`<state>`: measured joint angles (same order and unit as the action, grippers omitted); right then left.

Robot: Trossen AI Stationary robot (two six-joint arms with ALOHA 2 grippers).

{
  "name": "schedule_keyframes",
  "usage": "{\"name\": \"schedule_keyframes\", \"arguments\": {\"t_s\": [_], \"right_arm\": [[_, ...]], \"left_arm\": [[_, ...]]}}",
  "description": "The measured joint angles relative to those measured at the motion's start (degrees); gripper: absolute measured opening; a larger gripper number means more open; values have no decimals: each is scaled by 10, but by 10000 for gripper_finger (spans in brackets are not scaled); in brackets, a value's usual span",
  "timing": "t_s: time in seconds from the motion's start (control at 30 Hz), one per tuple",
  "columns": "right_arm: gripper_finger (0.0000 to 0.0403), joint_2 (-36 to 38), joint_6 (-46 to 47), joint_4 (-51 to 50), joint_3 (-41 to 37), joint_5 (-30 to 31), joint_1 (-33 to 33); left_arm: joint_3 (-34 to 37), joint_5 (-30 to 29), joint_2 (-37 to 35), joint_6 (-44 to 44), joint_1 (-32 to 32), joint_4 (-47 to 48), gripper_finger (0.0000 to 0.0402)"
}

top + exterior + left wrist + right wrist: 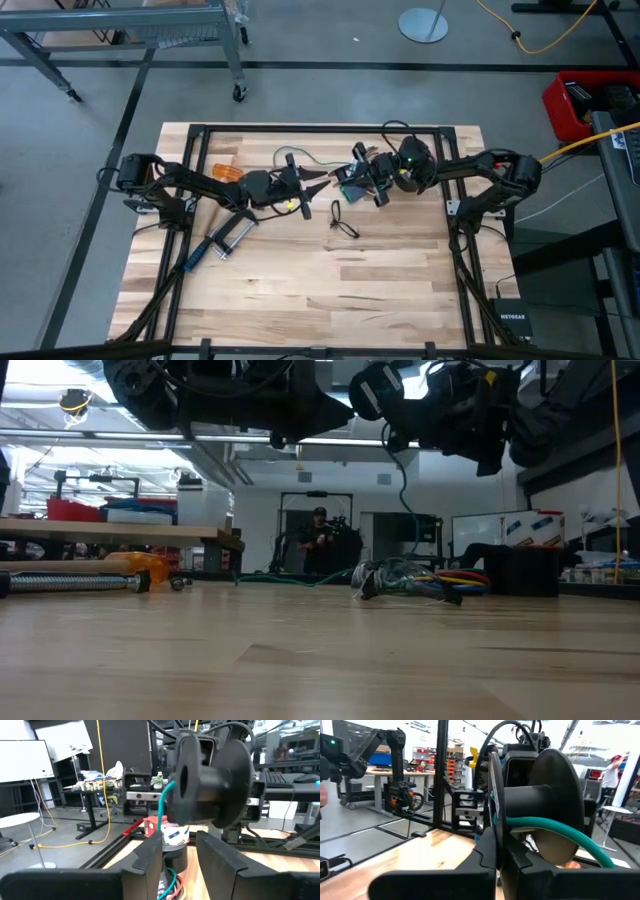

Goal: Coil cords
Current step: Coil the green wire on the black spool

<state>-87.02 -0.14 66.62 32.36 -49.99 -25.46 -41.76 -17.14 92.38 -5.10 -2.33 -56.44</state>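
Observation:
A black spool [535,805] with a green cord [555,830] over its hub hangs above the middle of the table [300,290], with my right gripper [502,855] shut on it. In the left wrist view the spool [210,775] stands just ahead of my left gripper [180,860], which is open. From the spool the green cord [162,807] drops down between the left fingers. In the high view my left gripper [312,186] faces my right gripper [372,184] near the table's far middle. More green cord [290,578] lies on the tabletop. My right gripper pinches the lower rim [494,827] of the spool's thin flange between its two fingers. They come in about level from the table's right. The spool is lifted clear, its axis level. My left gripper has the cord [170,880] between its open fingers; whether it touches, I cannot tell.
A metal clamp [225,240] with a blue handle lies at the left. An orange object [225,172] lies behind it. A small black wire loop [345,222] lies mid-table, and a bundle of multicoloured wires [450,578] toward the far side. A person [318,540] stands in the room beyond.

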Motion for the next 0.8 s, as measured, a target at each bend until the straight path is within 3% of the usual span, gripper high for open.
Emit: {"name": "schedule_keyframes", "arguments": {"t_s": [0.8], "right_arm": [[3,0,-2,-36,0,24,23]], "left_arm": [[-9,23,0,17,0,-41,113]]}}
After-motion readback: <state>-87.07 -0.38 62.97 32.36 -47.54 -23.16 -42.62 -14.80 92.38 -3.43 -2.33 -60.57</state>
